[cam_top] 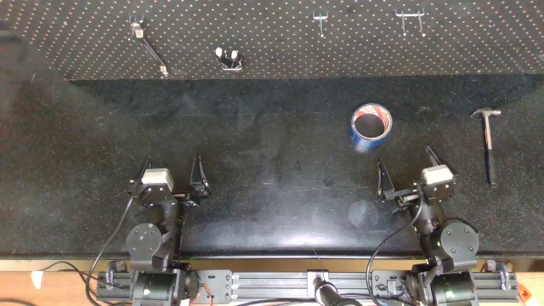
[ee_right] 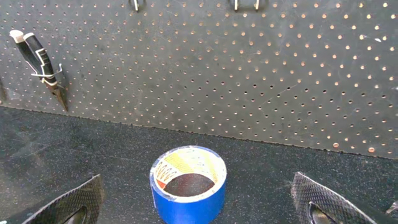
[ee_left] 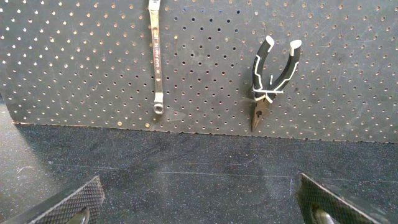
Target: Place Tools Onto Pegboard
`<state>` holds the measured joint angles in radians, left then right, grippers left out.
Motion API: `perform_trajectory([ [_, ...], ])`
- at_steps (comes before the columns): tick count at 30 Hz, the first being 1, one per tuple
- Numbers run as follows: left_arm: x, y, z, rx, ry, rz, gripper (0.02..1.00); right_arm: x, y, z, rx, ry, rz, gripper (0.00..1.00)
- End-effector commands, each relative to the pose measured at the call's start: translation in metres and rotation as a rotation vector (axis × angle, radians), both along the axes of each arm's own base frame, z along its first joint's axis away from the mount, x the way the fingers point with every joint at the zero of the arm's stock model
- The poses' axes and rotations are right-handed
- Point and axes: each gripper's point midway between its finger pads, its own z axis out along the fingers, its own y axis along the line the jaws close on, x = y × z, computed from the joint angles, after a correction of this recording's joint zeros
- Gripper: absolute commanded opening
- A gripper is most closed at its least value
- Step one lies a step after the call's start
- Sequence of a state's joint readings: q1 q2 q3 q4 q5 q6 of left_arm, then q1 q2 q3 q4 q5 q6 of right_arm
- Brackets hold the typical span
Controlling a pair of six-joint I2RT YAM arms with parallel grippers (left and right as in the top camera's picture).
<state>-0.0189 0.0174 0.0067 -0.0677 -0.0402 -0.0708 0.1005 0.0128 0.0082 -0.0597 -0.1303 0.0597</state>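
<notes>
Looking down from the top view, the left gripper [cam_top: 172,163] and right gripper [cam_top: 405,160] sit near their bases over the bench [cam_top: 272,144], both with jaws spread wide and holding nothing. A wrench [cam_top: 150,49] and pliers [cam_top: 229,59] already hang on the pegboard [cam_top: 280,38] at far left, while two hooks [cam_top: 320,17] at far right are bare. The blue tape roll [cam_top: 371,127] stands right of centre, and the hammer [cam_top: 488,144] lies at the far right, head away. The hammer is probably stiff and head-heavy (best gripped on the handle close to the head). The left wrist view adds the hung wrench [ee_left: 156,56] and pliers [ee_left: 273,74] face-on, tips down. The right wrist view puts the tape roll [ee_right: 188,183] just ahead of its wide jaws, showing its open core facing up, which the overhead also shows. It looks light and rigid, so pinching one wall through the core should work.
</notes>
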Motion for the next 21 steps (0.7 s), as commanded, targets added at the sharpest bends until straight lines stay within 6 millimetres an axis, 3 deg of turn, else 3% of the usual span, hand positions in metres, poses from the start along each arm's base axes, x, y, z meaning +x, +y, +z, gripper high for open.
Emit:
perform_trajectory([
  [1,-0.001,-0.002,0.000,0.019,-0.003,-0.009,0.998,0.002,-0.016,-0.004,0.165,0.057,-0.109,0.982],
  [4,-0.001,-0.002,0.000,0.019,-0.003,-0.009,0.996,0.002,-0.016,0.000,0.238,0.113,-0.118,0.982],
  [10,-0.001,-0.002,0.000,0.020,-0.003,-0.009,0.996,0.033,0.010,0.021,0.144,0.592,-0.100,0.982],
  [12,-0.001,-0.002,0.000,0.020,-0.003,-0.009,0.996,0.051,0.023,0.020,0.080,0.753,-0.088,0.982],
  [16,-0.001,-0.002,0.000,0.019,-0.003,-0.009,0.996,0.074,0.039,-0.021,0.010,0.999,-0.083,0.982],
  [21,-0.001,-0.002,0.000,0.019,-0.003,-0.009,0.996,0.082,0.050,-0.070,-0.005,1.173,-0.061,0.982],
])
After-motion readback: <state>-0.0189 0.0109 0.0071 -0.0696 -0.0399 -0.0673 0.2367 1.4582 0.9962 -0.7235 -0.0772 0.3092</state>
